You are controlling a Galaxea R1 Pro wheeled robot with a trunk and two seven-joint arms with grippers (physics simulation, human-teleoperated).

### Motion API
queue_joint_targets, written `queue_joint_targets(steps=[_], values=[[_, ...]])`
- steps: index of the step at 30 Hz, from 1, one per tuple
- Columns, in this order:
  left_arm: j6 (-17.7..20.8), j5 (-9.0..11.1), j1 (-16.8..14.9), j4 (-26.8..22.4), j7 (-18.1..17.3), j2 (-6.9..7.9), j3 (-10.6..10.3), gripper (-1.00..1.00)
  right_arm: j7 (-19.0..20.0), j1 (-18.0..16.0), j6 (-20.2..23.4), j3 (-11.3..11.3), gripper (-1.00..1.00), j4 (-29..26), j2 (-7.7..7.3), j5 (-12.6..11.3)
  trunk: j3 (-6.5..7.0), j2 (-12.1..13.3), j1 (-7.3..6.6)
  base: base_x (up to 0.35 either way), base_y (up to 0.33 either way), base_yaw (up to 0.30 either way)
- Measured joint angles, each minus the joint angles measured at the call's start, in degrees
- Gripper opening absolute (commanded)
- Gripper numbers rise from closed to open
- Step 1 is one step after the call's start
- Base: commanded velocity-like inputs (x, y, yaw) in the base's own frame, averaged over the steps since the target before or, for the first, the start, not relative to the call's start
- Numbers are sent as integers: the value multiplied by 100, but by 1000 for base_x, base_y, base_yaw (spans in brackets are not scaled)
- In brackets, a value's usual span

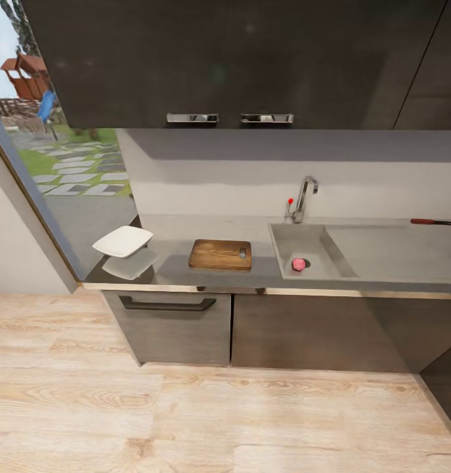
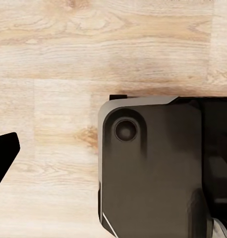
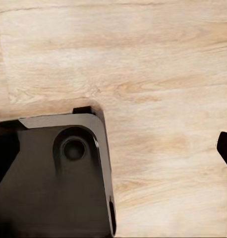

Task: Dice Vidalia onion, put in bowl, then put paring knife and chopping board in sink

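The long grey shiny countertop (image 1: 186, 272) runs across the middle of the head view, above dark cabinets. In the right half of it sits the square grey steel sink (image 1: 317, 236) with its bent chrome tap and a little red knob behind it. The small pinkish-red round onion (image 1: 299, 264) lies down in the basin, right by the drain. To the left of the sink, near it but not touching, the brown wooden chopping board (image 1: 220, 254) lies flat with its slot handle toward the sink. Farther left, at the end of the counter by the window, is the shallow white bowl (image 1: 123, 241). The small knife with the reddish handle (image 1: 432, 222) lies at the far right edge of the frame, behind the flat drainboard.

Both wrist views look down on a pale wooden floor (image 2: 54, 59) and a dark rounded part of the robot's base (image 2: 153, 168). I cannot tell if either gripper's jaws are apart or together.
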Motion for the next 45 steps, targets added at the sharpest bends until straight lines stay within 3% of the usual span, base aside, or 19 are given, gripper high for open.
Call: queue_joint_targets(steps=[5,10,25,45], values=[[1,0,0,0,0,0,0,100,1,599,-378,1,100,14,-3,403,0,0,0,0,0,0],[0,4,0,0,0,0,1,100,-8,805,-533,1,100,20,-15,514,0,0,0,0,0,0],[5,4,0,0,0,0,-1,100,-46,852,-546,3,100,31,161,530,0,0,0,0,0,0],[1,5,0,9,0,0,-5,100,-35,852,-570,39,100,10,175,588,0,0,0,0,0,0]])
